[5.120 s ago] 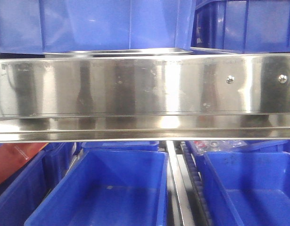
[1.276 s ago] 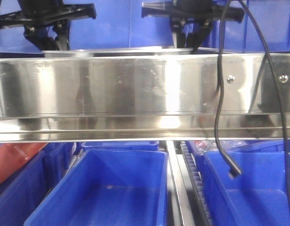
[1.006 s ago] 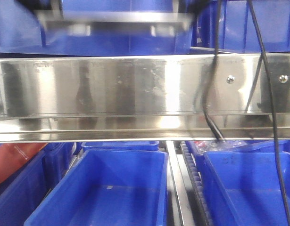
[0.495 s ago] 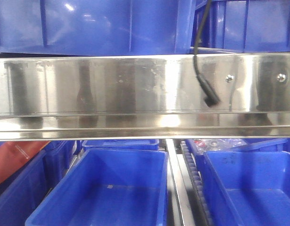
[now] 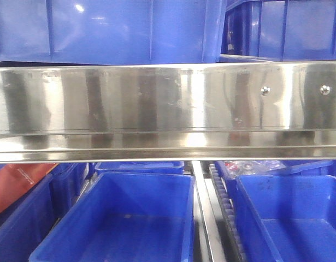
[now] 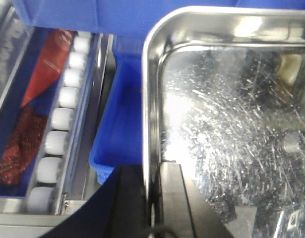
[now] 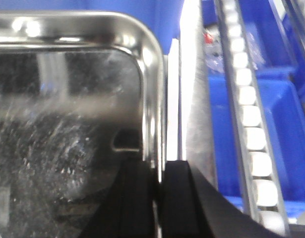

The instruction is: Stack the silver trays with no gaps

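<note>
Your tally
One silver tray (image 6: 226, 114) per wrist view; in front you have one shelf rail (image 5: 129, 98), two screws (image 5: 265, 90) (image 5: 324, 89) at right, two blue bins (image 5: 102, 30) (image 5: 288, 30) on top, at least three below.

Shelf rail (image 5: 168, 98) spans the front; a blue bin (image 6: 120, 124) sits just beside the silver tray (image 6: 231, 124).

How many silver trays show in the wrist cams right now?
1, apparently: the silver tray, its left rim clamped in the left gripper and its right rim in the right gripper. Another tray nested beneath it would be hidden.
</note>
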Controlling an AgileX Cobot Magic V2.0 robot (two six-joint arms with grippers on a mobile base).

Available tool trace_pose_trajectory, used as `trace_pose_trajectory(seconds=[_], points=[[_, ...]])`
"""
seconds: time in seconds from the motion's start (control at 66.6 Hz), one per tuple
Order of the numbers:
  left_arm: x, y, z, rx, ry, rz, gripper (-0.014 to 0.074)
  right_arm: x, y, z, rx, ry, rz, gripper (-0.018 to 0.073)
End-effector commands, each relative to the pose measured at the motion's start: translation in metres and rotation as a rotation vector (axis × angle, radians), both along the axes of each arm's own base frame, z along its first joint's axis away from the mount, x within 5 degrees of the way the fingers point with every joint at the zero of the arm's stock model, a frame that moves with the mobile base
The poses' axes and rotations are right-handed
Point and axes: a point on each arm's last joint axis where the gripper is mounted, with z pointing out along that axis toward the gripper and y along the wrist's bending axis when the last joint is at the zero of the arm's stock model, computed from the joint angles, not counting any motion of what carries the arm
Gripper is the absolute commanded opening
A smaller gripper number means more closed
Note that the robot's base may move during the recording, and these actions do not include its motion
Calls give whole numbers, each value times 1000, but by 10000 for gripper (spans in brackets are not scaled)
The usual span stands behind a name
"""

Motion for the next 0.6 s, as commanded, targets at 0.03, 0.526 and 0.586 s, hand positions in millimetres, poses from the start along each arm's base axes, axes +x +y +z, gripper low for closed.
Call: trace_pose_trajectory(seconds=[0.03, 0.526, 0.586], points=[[-9, -20, 4, -100, -58, -123, -10, -10, 12, 8, 109, -37, 102, -24], [-8, -22, 8, -101, -107, -143, -10, -14, 5, 16, 131, -59, 101, -24], [-8, -22, 8, -101, -107, -143, -10, -14, 5, 16, 134, -63, 104, -24]])
